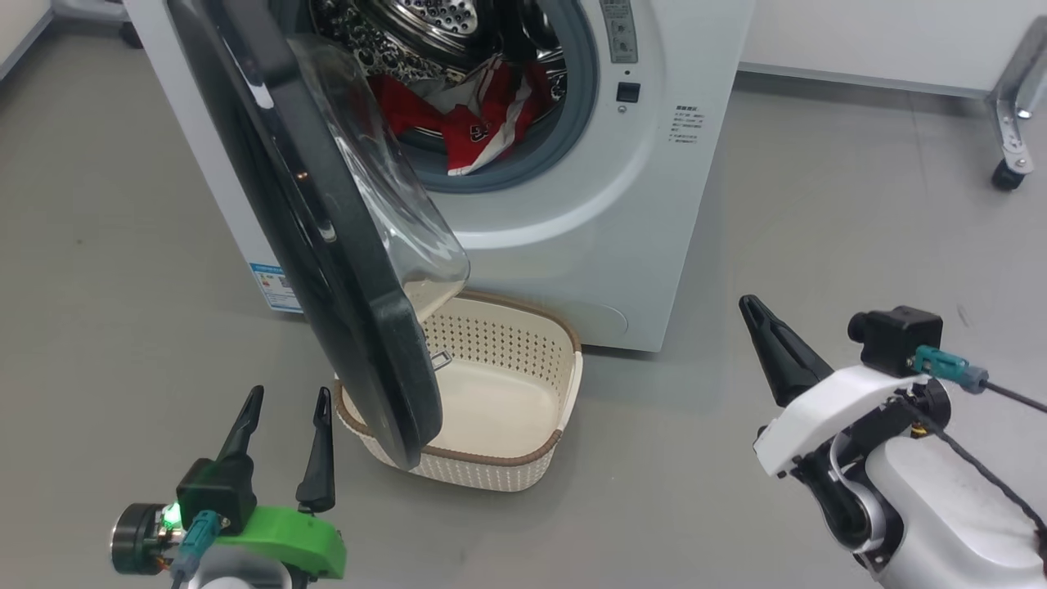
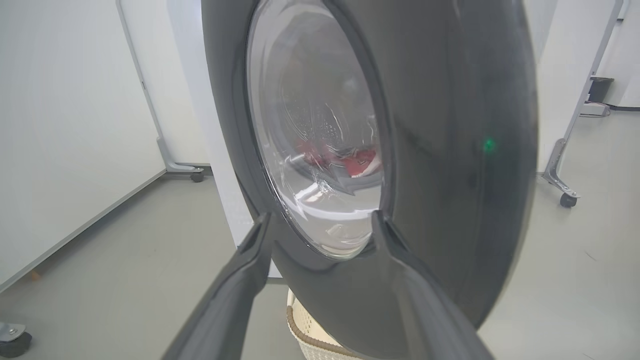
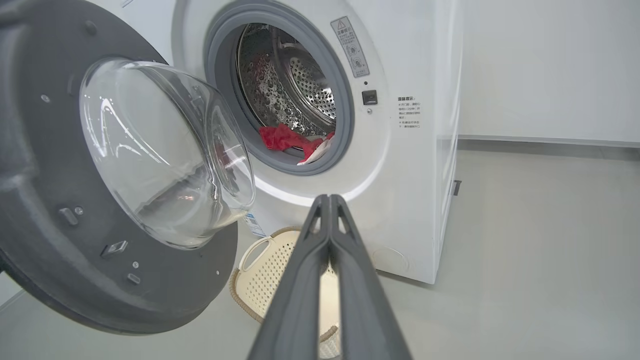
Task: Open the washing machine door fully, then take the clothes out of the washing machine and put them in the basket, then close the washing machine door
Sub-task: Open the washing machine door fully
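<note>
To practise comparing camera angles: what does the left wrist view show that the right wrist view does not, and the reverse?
Left wrist, not right: the door's glossy outer face, with the open left gripper in front of it. Right wrist, not left: the door's inner side, the warning sticker on the machine, the shut right gripper. Both: red clothes, cream basket, grey floor.

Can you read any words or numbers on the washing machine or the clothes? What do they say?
No text is clear enough to quote.
Grey sticker beside the washing machine mouth: a warning triangle sign; print too small.
Small print block on the front panel: too small.
Blue sticker low on the front: blurred.
Dark patch on the clothes: white marks, unreadable.
</note>
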Tool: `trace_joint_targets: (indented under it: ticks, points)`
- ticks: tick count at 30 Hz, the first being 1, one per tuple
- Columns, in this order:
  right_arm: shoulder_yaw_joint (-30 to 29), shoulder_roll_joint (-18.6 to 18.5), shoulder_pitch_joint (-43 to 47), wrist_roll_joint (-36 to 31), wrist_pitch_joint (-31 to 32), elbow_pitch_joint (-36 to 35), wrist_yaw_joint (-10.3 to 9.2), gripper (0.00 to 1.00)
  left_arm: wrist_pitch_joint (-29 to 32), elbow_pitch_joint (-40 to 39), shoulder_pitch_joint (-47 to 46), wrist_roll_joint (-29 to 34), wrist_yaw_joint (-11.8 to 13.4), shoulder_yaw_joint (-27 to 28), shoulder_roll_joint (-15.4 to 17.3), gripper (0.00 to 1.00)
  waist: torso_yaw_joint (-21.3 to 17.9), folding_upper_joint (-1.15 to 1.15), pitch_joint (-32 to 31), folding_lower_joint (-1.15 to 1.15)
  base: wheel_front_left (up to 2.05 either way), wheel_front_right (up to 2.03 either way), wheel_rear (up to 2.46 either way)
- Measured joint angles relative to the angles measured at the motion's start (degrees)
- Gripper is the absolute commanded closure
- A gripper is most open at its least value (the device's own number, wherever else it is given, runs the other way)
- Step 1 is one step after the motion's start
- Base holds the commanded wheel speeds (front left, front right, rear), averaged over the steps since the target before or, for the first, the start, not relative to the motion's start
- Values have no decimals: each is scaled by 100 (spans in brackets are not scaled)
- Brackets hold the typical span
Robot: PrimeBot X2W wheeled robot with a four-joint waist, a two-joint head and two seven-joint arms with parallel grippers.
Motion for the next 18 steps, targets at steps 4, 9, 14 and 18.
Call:
trace_joint_targets:
  ticks: [4,9,14,18]
  points:
    - [52,-85,252,-332,-367,-24,-254,100,0,-57,88,7,0,93,1,0,-160,0,-69,0,0,0,0]
    - [-83,-86,603,-448,-604,-67,-509,100,0,-88,271,7,19,219,-8,0,-353,0,-148,0,0,0,0]
    - [-447,-76,958,-491,-631,-155,-638,100,0,-131,399,7,18,233,-18,0,-528,0,-193,0,0,0,0]
    - [-699,-70,1144,-557,-631,-209,-645,100,0,-198,399,7,16,252,-27,0,-603,0,-163,0,0,0,0]
